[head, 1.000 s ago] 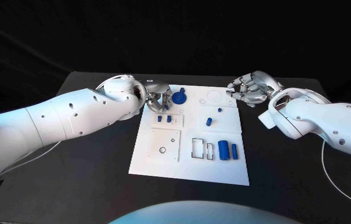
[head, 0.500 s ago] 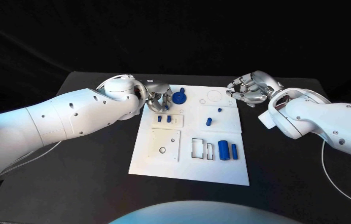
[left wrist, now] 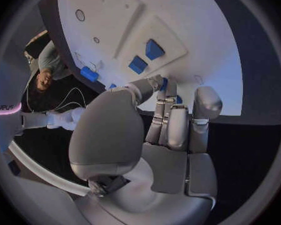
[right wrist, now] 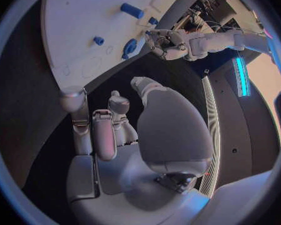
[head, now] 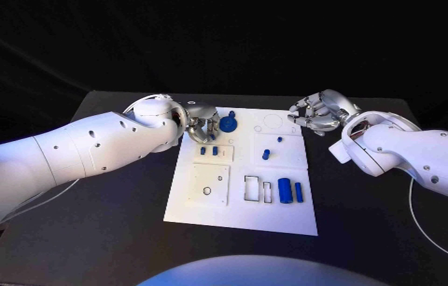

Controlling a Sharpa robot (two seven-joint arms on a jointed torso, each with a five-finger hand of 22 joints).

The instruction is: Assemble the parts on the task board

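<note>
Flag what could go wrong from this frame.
The left hand holds a small blue piece beside the blue round part near the task board's far edge; a slip could push it off. Its fingers hide the contact, so a misfit may go unseen. The right hand, fingers curled, hangs beside the board's far corner and could bump it.

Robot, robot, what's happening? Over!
Left hand holding small blue piece beside blue round part. Right hand curled, empty, off the task board. Nothing blocking.

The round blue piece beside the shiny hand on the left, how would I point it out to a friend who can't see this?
Start at the white task board in the middle of the black table and go to its far corner on the robot's left. There, right against the left hand, is a round blue part. It is disc-shaped, unlike the small pegs and the upright cylinders nearer the robot.
</note>
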